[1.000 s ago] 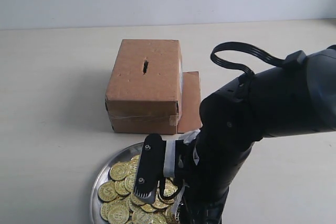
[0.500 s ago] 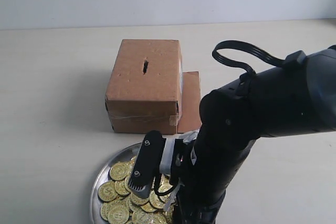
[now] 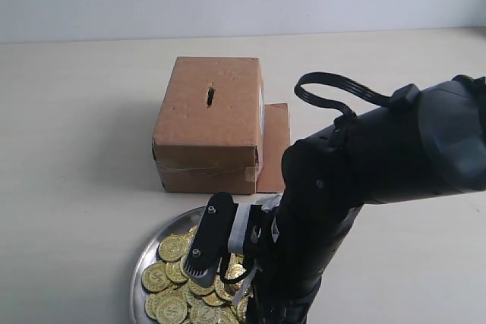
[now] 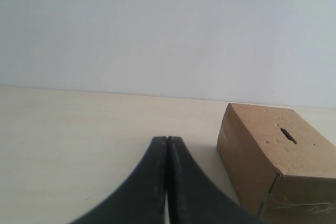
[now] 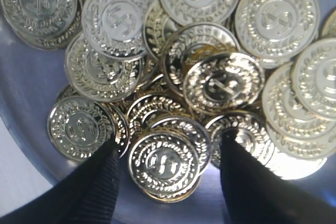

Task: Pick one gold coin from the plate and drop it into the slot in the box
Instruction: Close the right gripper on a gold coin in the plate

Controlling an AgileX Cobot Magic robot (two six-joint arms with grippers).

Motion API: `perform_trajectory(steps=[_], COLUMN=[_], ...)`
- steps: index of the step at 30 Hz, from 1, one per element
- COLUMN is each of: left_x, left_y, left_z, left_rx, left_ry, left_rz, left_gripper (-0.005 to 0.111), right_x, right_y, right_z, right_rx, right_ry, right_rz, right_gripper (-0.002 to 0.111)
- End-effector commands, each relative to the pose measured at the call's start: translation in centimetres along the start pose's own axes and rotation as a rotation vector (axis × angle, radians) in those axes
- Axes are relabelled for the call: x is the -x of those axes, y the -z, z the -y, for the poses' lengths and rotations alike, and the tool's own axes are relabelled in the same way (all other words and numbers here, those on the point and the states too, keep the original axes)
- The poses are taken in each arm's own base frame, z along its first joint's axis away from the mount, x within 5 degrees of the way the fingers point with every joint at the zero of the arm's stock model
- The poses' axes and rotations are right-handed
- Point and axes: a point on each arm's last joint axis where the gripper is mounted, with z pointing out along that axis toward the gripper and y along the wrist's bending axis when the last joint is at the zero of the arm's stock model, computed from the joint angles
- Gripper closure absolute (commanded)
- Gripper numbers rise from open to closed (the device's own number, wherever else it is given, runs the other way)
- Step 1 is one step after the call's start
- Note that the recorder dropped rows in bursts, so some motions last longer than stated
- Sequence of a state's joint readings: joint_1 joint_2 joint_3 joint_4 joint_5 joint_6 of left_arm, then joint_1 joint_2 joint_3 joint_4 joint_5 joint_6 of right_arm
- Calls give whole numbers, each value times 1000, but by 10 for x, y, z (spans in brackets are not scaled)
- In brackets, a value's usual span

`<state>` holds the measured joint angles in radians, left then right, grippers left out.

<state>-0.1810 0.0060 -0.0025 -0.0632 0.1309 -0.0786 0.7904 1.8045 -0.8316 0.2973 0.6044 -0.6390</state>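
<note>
The silver plate [image 3: 148, 252] at the front holds several gold coins [image 3: 173, 248]. My right gripper [image 3: 228, 278] hangs low over the pile, open. In the right wrist view its fingers [image 5: 100, 182] stand either side of one coin [image 5: 166, 164] lying on top of other coins, and the gripper [image 5: 168, 145] holds nothing. The brown cardboard box [image 3: 209, 123] stands behind the plate, its dark slot [image 3: 210, 96] on top. In the left wrist view my left gripper [image 4: 167, 139] is shut and empty over bare table, with the box [image 4: 273, 156] and slot [image 4: 287, 136] off to one side.
A cardboard flap [image 3: 275, 146] lies flat against the box's right side. The right arm's black body [image 3: 364, 180] and cable loop [image 3: 342, 89] cover the plate's right half. Pale table [image 3: 76, 149] surrounds everything, with a white wall behind.
The right gripper has sunk lower and slightly left over the coins. The arm's upper body has shifted left a little. Box and plate have not moved.
</note>
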Motion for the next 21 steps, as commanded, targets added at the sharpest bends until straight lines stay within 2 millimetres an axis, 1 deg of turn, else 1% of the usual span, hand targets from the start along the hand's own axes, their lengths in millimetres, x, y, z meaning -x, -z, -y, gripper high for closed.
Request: perform_trajectory(steps=[1, 11, 15, 21], left_x=[0, 0, 0, 0], left_y=[0, 0, 0, 0], left_z=[0, 0, 0, 0], left_rx=[-9, -9, -9, -9], left_ry=[5, 5, 5, 5], left_rz=[10, 10, 10, 10], left_gripper=[107, 107, 107, 107], right_x=[1, 0, 0, 0], right_y=[0, -1, -1, -1], right_z=[1, 2, 2, 2], right_rx=[-8, -20, -23, -23], right_ry=[22, 43, 43, 43], right_rz=[-7, -18, -15, -15], right_gripper=[57, 64, 64, 72])
